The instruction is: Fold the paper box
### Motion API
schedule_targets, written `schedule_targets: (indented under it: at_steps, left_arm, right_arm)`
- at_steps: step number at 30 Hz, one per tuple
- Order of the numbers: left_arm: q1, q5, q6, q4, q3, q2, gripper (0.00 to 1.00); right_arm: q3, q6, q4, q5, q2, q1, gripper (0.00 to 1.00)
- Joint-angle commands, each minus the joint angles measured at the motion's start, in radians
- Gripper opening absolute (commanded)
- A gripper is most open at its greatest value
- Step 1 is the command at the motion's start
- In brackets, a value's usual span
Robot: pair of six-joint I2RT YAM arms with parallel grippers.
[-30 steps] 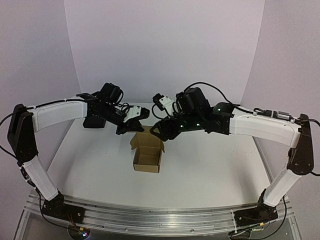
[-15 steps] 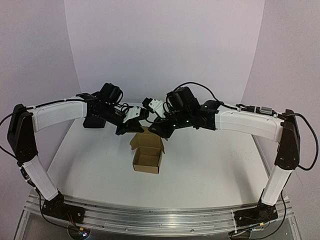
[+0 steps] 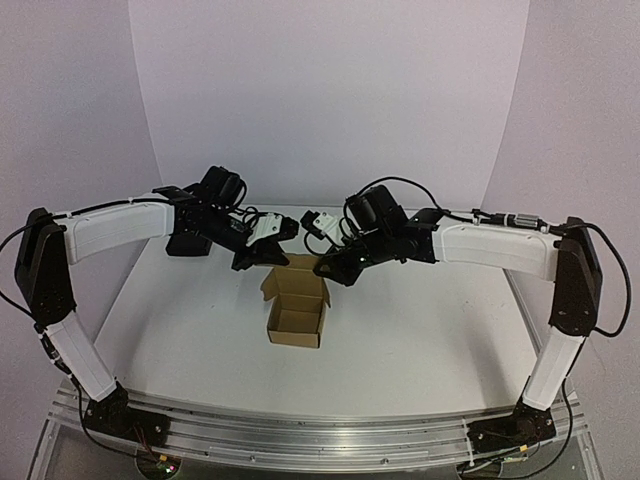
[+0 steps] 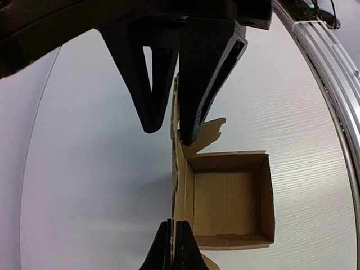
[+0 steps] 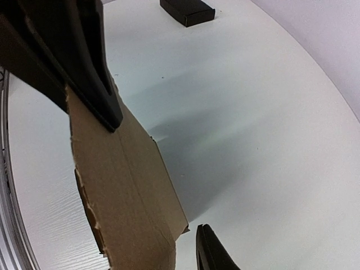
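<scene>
The paper box is a small brown cardboard box sitting open-topped mid-table, with its rear lid flap standing upright. My left gripper is shut on that flap's edge, also seen above the box's back left. My right gripper comes from the opposite side. Its two fingers straddle the flap's far end with a gap between them, the right one close against the cardboard. In the right wrist view the flap fills the lower left, and only one of my right gripper's fingertips shows.
A small black rectangular block lies on the white table, away from the box. The aluminium rail runs along the near edge. Curved white walls close the back and sides.
The right arm has come down to the box's rear flap, and its fingers have narrowed around it. The left gripper and the box have stayed in place.
</scene>
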Motion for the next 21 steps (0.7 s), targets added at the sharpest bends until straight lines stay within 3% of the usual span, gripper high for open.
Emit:
schedule_targets:
  at_steps: [1,3,7,11,14,16,20,21]
  left_arm:
    - [-0.002,0.025,-0.006,0.005,0.011,-0.03,0.01]
    - [-0.001,0.017,-0.033,-0.001,0.017,-0.028,0.16]
    - [0.038,0.057,-0.085,-0.082,0.074,-0.028,0.59]
    - [0.135,0.243,-0.07,-0.253,0.167,-0.029,0.81]
    - [0.223,0.347,-0.101,-0.285,0.203,-0.025,0.82]
    - [0.255,0.364,-0.143,-0.227,0.184,-0.027,0.77]
    - [0.264,0.219,-0.251,-0.032,0.085,-0.011,0.44]
    - [0.263,0.174,-0.249,-0.013,0.07,0.008,0.39]
  right_arm:
    - [0.004,0.042,0.024,-0.054,-0.048,0.001,0.21]
    - [0.005,0.047,0.034,-0.055,-0.046,0.002,0.18]
    - [-0.008,0.048,0.044,-0.032,-0.05,0.002,0.15]
    - [-0.018,0.041,0.05,-0.023,-0.051,0.001,0.13]
    - [-0.015,0.034,0.054,-0.034,-0.049,0.001,0.13]
    - [-0.014,0.026,0.054,-0.04,-0.047,0.002,0.13]
    - [-0.014,0.021,0.057,-0.048,-0.046,0.001,0.13]
    - [-0.013,0.021,0.058,-0.049,-0.047,0.001,0.13]
